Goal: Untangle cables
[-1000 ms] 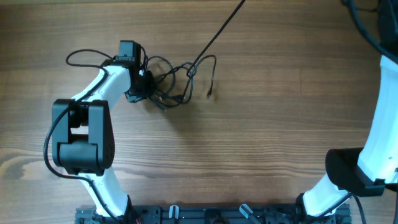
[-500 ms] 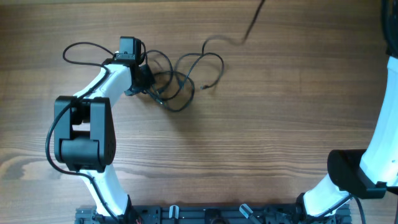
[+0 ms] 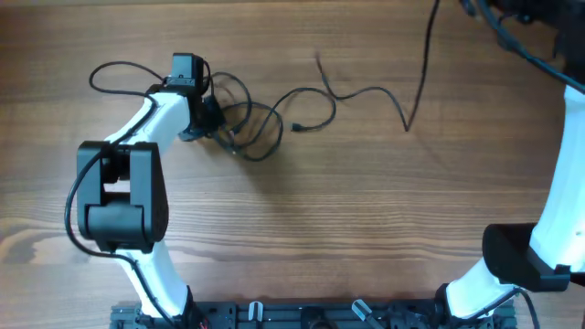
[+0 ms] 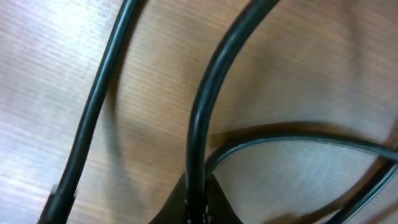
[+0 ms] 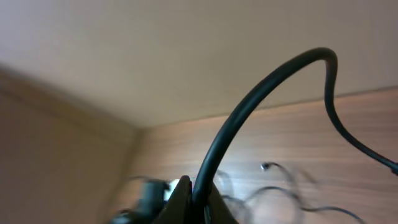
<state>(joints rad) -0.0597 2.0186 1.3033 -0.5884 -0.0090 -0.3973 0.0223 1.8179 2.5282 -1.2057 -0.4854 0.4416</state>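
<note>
left gripper (image 3: 212, 123) clamps cables (image 3: 239, 137) at tangle's left edge; right gripper (image 5: 194, 198) pinches one cable (image 3: 420, 73), up right of tangle; table (image 3: 366, 228) wood runs wide below tangle.

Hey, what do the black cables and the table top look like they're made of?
Cables: probably wire in a rubber or plastic sheath. The black jacket is smooth with a soft sheen, and it bends in loose loops. Table: wood or a wood-look laminate. Brown grain lines run along it and the finish is fairly matte. The pictures cannot settle which.
</note>
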